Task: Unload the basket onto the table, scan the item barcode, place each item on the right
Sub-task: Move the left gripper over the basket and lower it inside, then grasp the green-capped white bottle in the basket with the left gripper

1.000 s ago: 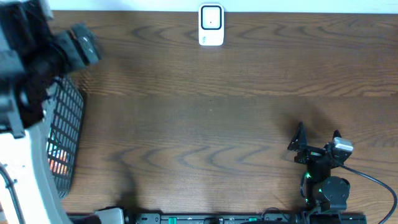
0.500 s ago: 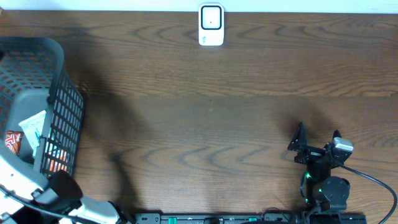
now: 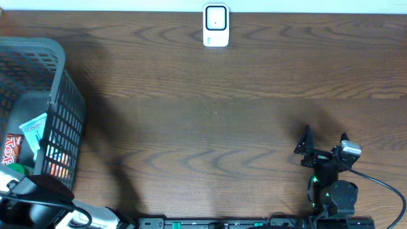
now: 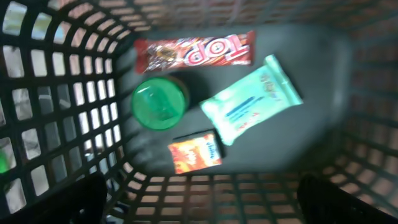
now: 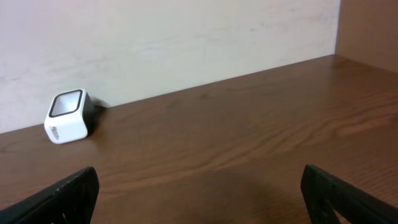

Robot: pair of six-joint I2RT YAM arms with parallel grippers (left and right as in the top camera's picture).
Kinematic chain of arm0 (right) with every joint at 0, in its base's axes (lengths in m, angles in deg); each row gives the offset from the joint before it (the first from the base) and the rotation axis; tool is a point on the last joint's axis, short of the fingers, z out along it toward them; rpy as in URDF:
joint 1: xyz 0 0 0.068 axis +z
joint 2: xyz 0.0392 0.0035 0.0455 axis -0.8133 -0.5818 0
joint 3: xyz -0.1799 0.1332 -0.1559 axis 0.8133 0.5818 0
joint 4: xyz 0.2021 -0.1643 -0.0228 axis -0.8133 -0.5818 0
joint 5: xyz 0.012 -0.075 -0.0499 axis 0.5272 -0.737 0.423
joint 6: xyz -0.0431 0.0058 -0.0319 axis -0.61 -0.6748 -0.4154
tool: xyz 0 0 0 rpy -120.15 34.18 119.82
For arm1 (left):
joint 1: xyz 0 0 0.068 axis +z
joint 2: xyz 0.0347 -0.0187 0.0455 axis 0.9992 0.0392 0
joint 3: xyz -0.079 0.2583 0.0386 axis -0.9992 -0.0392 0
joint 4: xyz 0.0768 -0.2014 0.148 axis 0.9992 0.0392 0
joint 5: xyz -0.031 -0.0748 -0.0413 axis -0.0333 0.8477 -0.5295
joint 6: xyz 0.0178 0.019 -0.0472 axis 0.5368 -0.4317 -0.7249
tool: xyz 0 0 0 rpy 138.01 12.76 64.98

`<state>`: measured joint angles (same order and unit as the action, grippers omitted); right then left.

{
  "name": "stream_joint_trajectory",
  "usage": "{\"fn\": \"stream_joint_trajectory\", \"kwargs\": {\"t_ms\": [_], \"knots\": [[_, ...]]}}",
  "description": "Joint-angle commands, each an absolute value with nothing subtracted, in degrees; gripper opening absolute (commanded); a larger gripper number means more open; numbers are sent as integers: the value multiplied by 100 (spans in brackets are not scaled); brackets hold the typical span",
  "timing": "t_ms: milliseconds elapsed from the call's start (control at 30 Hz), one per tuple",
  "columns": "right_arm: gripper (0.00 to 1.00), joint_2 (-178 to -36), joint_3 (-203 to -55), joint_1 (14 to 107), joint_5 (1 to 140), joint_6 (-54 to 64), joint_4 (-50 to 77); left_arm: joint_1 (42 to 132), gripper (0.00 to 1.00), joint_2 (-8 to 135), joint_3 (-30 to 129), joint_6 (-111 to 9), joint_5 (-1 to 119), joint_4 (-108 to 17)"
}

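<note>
Basket (image 3: 67,114) holds the items (image 4: 252,106), so we hang the left end effector (image 4: 199,202) above, spread wide, empty; right end effector (image 3: 325,135) idles aside, spread, empty.

Shop checkout: barcode scanner (image 3: 215,25), shopping basket (image 3: 68,121).

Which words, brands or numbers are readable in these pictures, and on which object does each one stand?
"TOP": on the red candy bar wrapper.
On the mint-green packet: blue print, too blurred to read.
On the small orange box: print too blurred to read.
On the white scanner: a small mark low on its front, too small to read.
On the green lid: no text visible.
</note>
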<state>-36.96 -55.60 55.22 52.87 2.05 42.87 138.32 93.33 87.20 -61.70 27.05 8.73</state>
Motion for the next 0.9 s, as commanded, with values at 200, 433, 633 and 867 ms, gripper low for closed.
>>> {"fn": "stream_joint_trajectory", "kwargs": {"t_ms": [200, 433, 633, 867], "knots": [[99, -3696, -5547, 5478, 5295, 127, 4278, 14138, 98, 9108, 7381, -6066, 2569, 187], [99, -3696, -5547, 5478, 5295, 127, 4276, 14170, 98, 8749, 5890, -6048, 2562, -884], [99, -3696, -5547, 5478, 5295, 127, 4276, 14411, 98, 8629, 5031, -6057, 2567, -1547], [99, -3696, -5547, 5478, 5295, 127, 4276, 14671, 98, 8629, 4644, -6098, 2674, -1859]]}}
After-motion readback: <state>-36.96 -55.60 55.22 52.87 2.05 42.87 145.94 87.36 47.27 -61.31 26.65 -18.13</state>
